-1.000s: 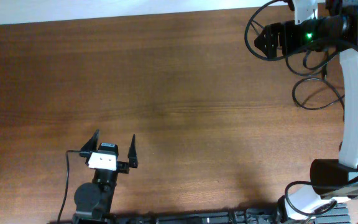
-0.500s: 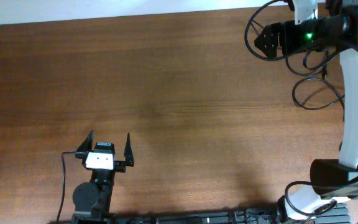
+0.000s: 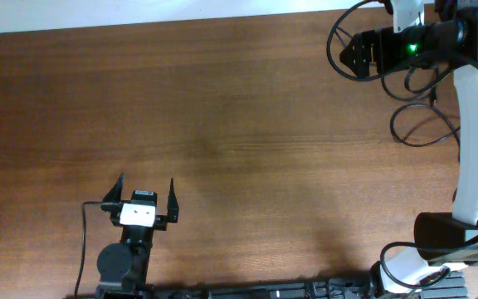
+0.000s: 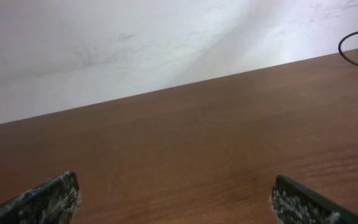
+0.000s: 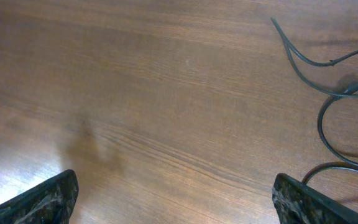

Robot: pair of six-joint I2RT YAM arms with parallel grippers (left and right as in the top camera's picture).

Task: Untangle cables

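Though near right claw point(image 5: 173, 186), cables point(image 5: 351, 86) apart.

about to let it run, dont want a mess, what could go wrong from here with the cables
The cables are thin and lie flat on the table; the open right gripper may miss them or scrape the wood.
The right arm's own wires loop close around that gripper, so a move could snag them.
The open left gripper sits far across the table, so helping likely means a long reach.
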